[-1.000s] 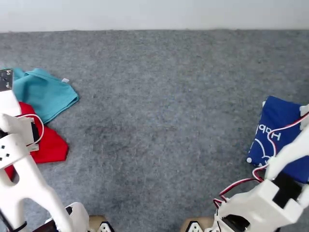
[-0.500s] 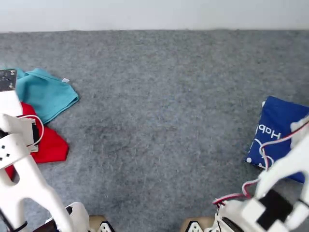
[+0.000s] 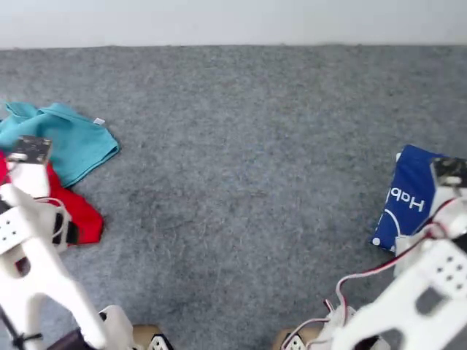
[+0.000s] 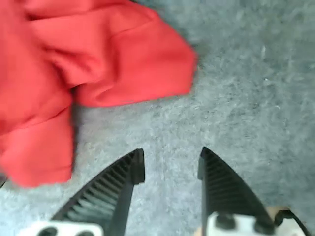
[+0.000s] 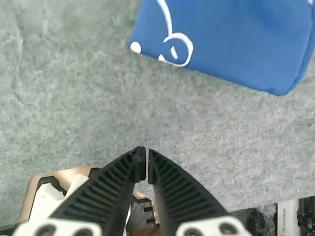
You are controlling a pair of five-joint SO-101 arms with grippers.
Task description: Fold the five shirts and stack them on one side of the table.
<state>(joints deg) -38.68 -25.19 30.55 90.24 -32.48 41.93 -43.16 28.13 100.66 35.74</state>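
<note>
Red shirt [image 4: 98, 64]: crumpled heap on the counter [image 3: 241, 168], unfolded. It sits just ahead of the left gripper [image 4: 170, 167], a thin strip of counter between its nearest edge and the tips. No contact. That gripper is moderately spread and holds nothing, only bare grey counter shows in the gap. It points down at the counter.

Teal shirt [image 3: 66, 142]: rumpled, also unfolded. It lies farther out from the left gripper than the red one, right beside it. Small white tag at one corner.

Blue shirt [image 5: 231, 39]: white print on it, looks folded into a flat block. It lies ahead of the right gripper [image 5: 142, 164], with a clear band of counter between its near edge and the tips. Right gripper is pinched together, tips all but touching, gripping nothing.

The two grippers are well apart, with a wide run of grey counter between them.

Left arm [image 3: 29, 240]: white, overlaps part of the red shirt seen from above. Right arm [image 3: 430, 277]: white, overlaps the blue shirt's near side. A red-and-white cable [image 3: 365, 273] loops along the right arm. Wooden mount [image 5: 54, 182] sits behind the right gripper, at the counter's near edge. Pale wall [image 3: 233, 22] runs along the counter's far edge.
</note>
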